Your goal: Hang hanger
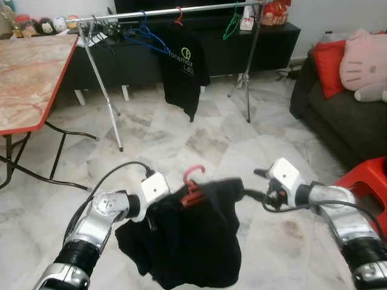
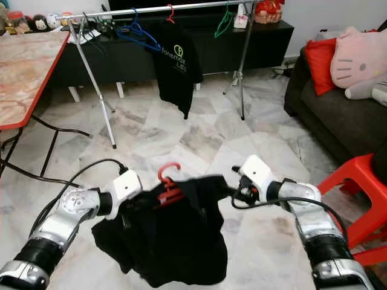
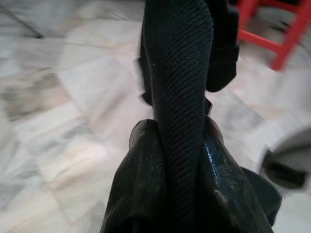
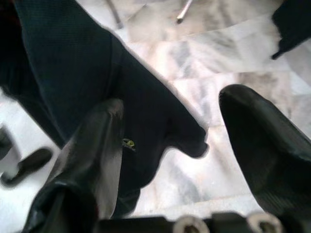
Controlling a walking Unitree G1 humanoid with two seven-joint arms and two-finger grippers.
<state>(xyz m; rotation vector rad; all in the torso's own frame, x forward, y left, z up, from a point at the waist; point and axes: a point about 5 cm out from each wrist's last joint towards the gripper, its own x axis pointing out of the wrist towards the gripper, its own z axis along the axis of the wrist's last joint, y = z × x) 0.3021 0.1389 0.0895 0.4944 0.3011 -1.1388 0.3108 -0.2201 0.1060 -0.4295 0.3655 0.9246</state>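
Observation:
A black shirt (image 1: 187, 241) on a red hanger (image 1: 193, 182) hangs between my two arms, low over the marble floor. My left gripper (image 1: 156, 208) is buried in the shirt's left shoulder; in the left wrist view its fingers (image 3: 141, 179) are pinched shut on a strip of the black cloth (image 3: 177, 73). My right gripper (image 1: 249, 194) is at the shirt's right shoulder, and its fingers (image 4: 92, 150) stand apart, with cloth (image 4: 146, 121) lying against one and floor showing in the gap. Further ahead stands the clothes rail (image 1: 181, 11).
On the rail hang another black shirt (image 1: 184, 66), a blue hanger (image 1: 148, 37) and a green hanger (image 1: 231, 25). A folding table (image 1: 30, 72) stands to the left. A dark sofa (image 1: 338, 115) with cushions and a red stool (image 1: 370, 181) are to the right.

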